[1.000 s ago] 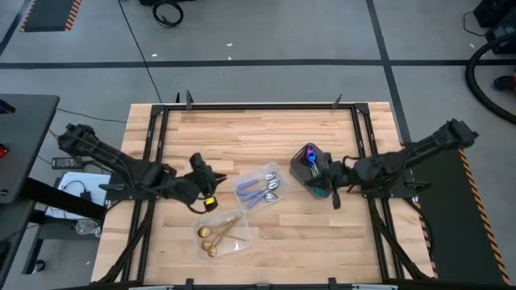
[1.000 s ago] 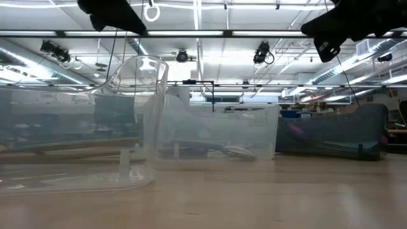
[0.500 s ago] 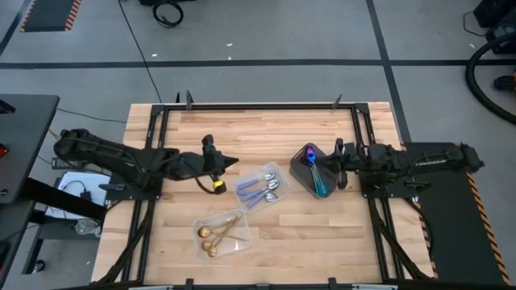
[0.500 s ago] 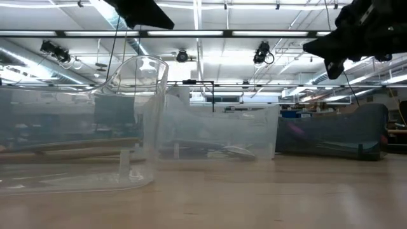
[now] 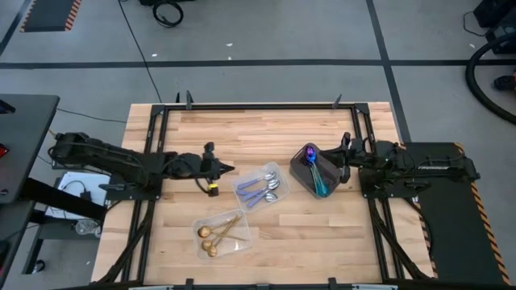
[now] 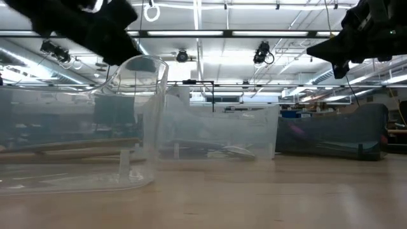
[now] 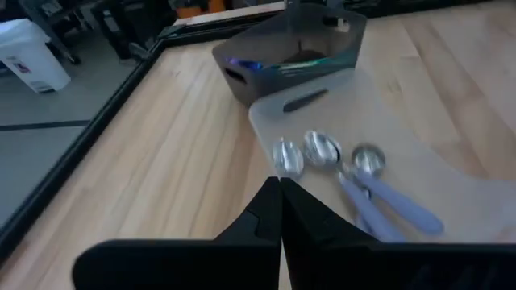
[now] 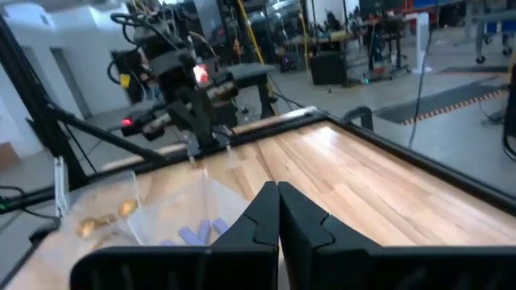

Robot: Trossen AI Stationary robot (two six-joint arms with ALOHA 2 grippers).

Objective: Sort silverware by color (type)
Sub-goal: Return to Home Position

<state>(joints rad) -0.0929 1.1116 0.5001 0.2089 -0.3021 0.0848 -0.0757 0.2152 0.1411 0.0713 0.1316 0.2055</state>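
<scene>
The right arm has drawn back toward its own side of the counter [image 5: 266, 133] since half a second ago; the left arm [image 5: 145, 165] now lies flatter across the left-centre of the high view, and the right arm [image 5: 403, 161] is folded closer to the right edge. Each arm's jaws are pressed together on nothing, the dark fingers meeting in a thin line in both wrist views. That suits arms going to rest rather than reaching for another pick. Nearest the front edge, at lower centre of the high view, the gold spoons [image 5: 211, 235] lie in a clear tray [image 5: 242, 238]. Farther in, at centre, the violet-handled spoons [image 5: 262, 190] lie side by side in a second clear tray [image 5: 242, 185]. Just right of that and a little farther back, the iridescent spoons [image 5: 316, 173] sit in the dark grey tray [image 5: 300, 171]. One finish to each container looks like the point of the layout, and I see no spoon loose on the boards, so the sorting seems finished. How many iridescent spoons there are is hard to tell, since they overlap and the tray wall hides part of them. The low view shows only the clear and dark grey tray walls, with no spoon readable through them, and both arms are cut off at its top corners.
</scene>
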